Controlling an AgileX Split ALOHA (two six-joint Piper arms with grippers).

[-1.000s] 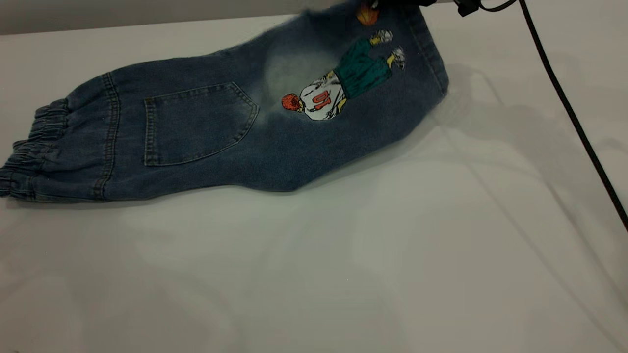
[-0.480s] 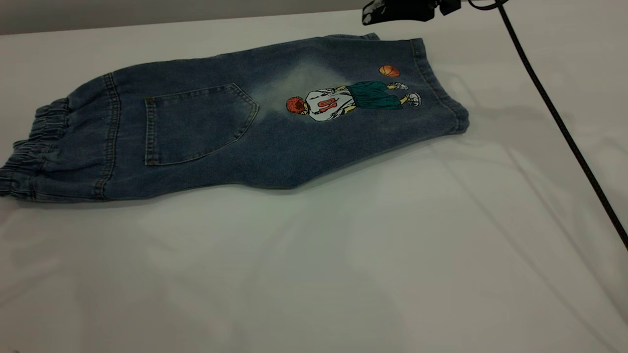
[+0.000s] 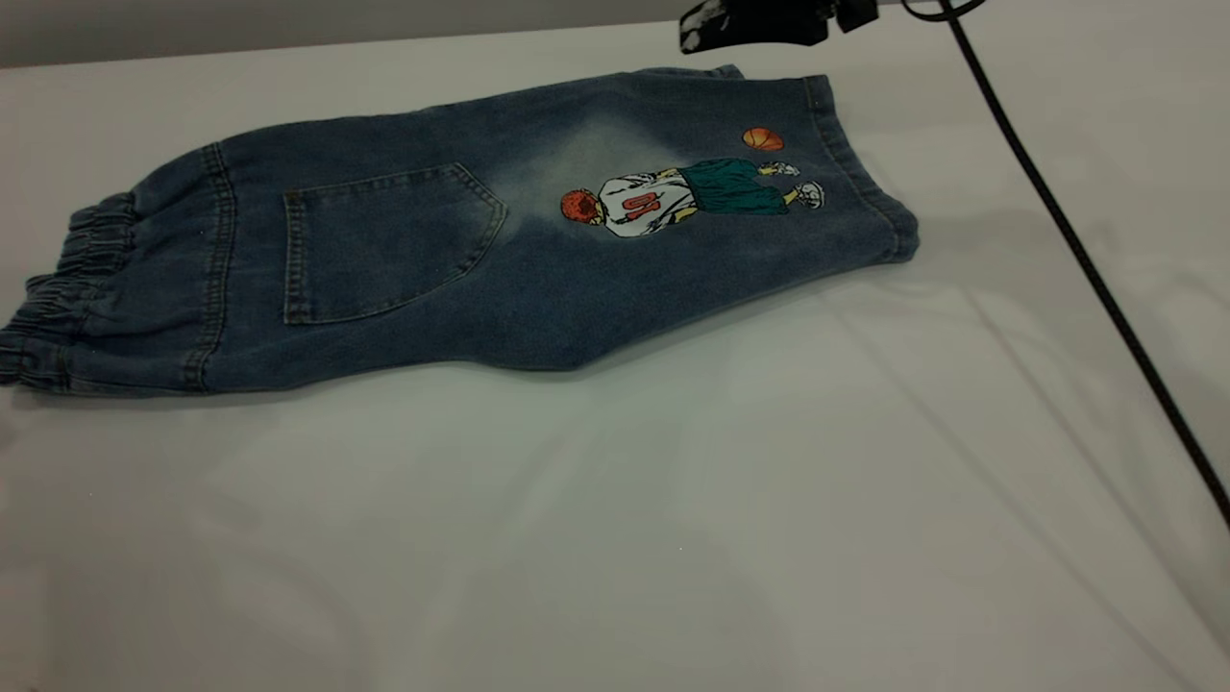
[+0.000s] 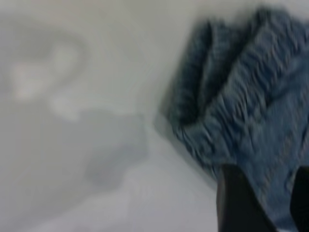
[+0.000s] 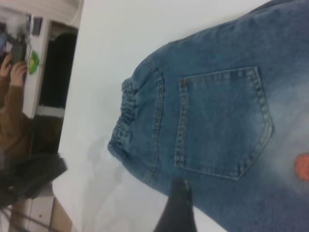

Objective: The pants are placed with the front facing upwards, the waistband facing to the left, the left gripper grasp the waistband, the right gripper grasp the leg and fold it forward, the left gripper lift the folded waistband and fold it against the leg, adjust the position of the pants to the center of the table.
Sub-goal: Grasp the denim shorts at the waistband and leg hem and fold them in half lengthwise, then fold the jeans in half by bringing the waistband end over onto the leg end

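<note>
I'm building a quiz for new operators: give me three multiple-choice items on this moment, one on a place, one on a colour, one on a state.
1. Where is the waistband in the exterior view?
A. left end of the pants
B. right end
C. tucked underneath

2. What colour is the printed ball on the leg?
A. green
B. orange
C. white

3. How do the pants lie on the table?
A. hanging in the air
B. rolled into a ball
C. flat, pocket side up

Answers: 1 A, the gathered band is at the far left. 2 B, it is orange above the figure's feet. 3 C, the patch pocket faces up and the right pincer is above the hem, off the cloth.
</note>
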